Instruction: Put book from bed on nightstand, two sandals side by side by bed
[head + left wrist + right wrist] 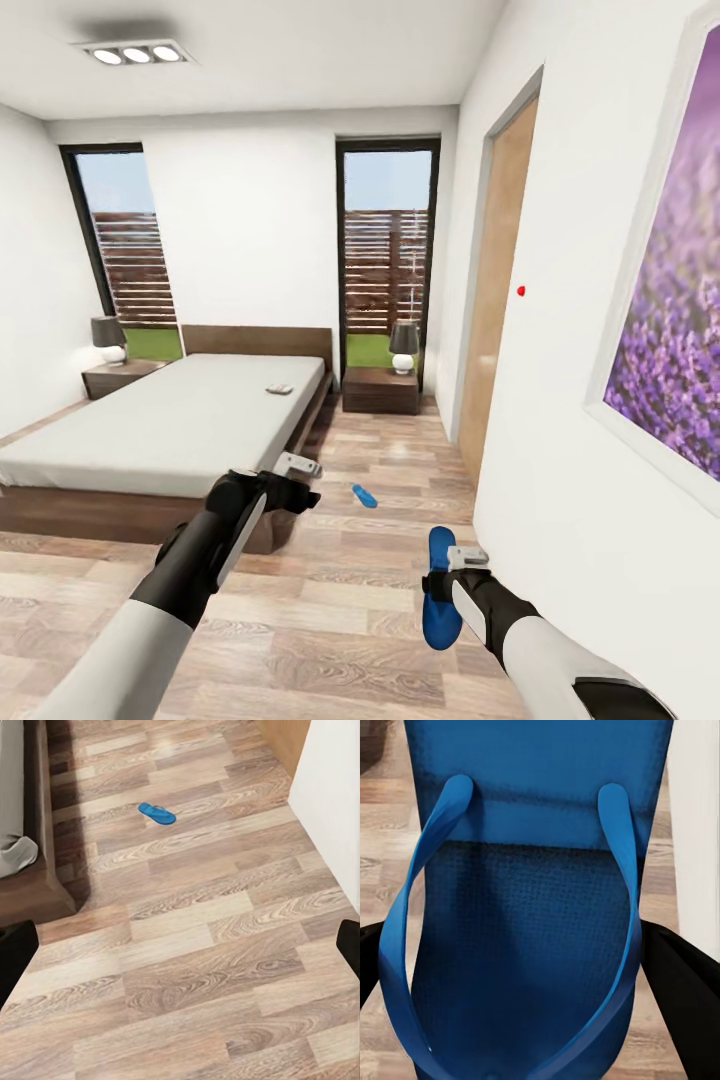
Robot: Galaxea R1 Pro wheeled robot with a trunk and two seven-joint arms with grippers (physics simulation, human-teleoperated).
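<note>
i have the right gripper (447,583) clamped on one sandal (440,590) lower right, left gripper (300,482) apart mid-frame, other sandal (365,495) on the floor (330,620) beside the bed (160,420).

White walls (250,230), white ceiling with strip of three round lights (137,53). Brown wood-plank floor (330,620). Two tall dark-framed windows (388,250) on far wall, blue sky, slatted wooden fence and green grass outside. Small lamp with dark shade, white base (404,347) below right window, another (108,338) by left window. Light-brown wooden door (500,290) on right wall, then big white-framed picture of purple flowers (672,300).
</note>
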